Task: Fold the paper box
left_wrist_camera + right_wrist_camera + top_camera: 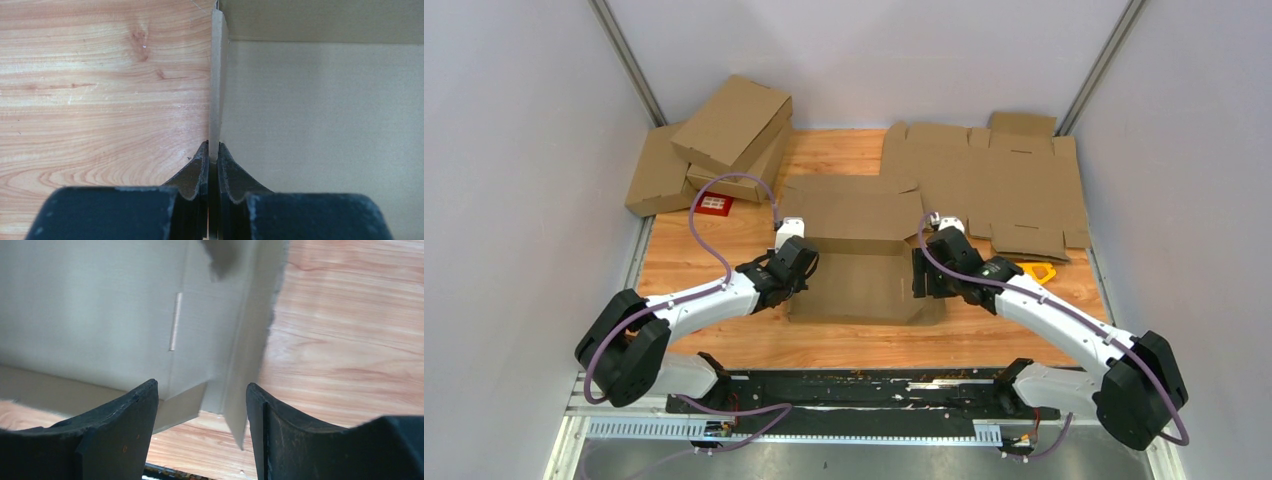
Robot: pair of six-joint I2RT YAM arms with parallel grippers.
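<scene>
Currently, paper box (856, 268) is found on desk (724, 345), half-formed. Left wall is pinched by left gripper (213, 150); right wall is straddled by spread right gripper (202, 390), ungripped. Risk: right wall may be sprung outward by crease tension, box skewed.

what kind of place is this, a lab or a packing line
Most likely a robot lab cell, not a packing line: white panel walls box in a wooden table, with folded mailer boxes stacked back left and flat cardboard blanks back right.
</scene>
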